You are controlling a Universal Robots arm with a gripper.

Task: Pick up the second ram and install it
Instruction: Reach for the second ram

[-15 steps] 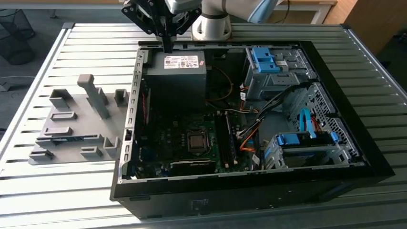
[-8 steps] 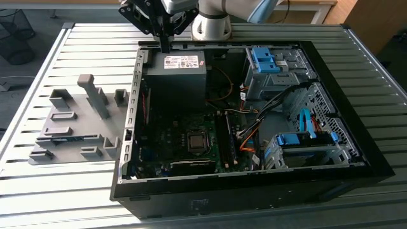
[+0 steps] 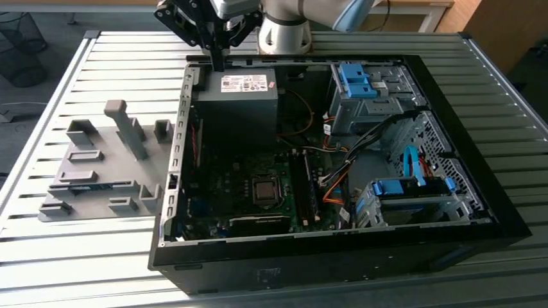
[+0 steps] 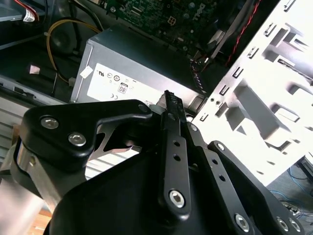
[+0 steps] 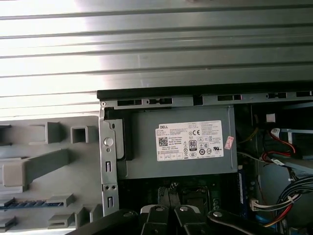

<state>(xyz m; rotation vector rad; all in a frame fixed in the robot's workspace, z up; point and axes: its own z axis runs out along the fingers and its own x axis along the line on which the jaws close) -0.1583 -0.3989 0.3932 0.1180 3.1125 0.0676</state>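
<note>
The second ram is a thin blue-green stick lying in a slot of the grey fixture, at the exterior view's left of the open PC case. It also appears as a blue strip, the ram, in the first wrist view. My gripper hangs above the far rim of the case, over the power supply, well away from the ram. Its black fingers are shut with nothing between them. The long black memory slots lie on the motherboard beside the processor socket.
The case stands on a slatted metal table. Blue-tabbed drive cages and loose cables crowd the exterior view's right side of the case. Upright grey blocks rise from the fixture. The arm's base stands behind the case.
</note>
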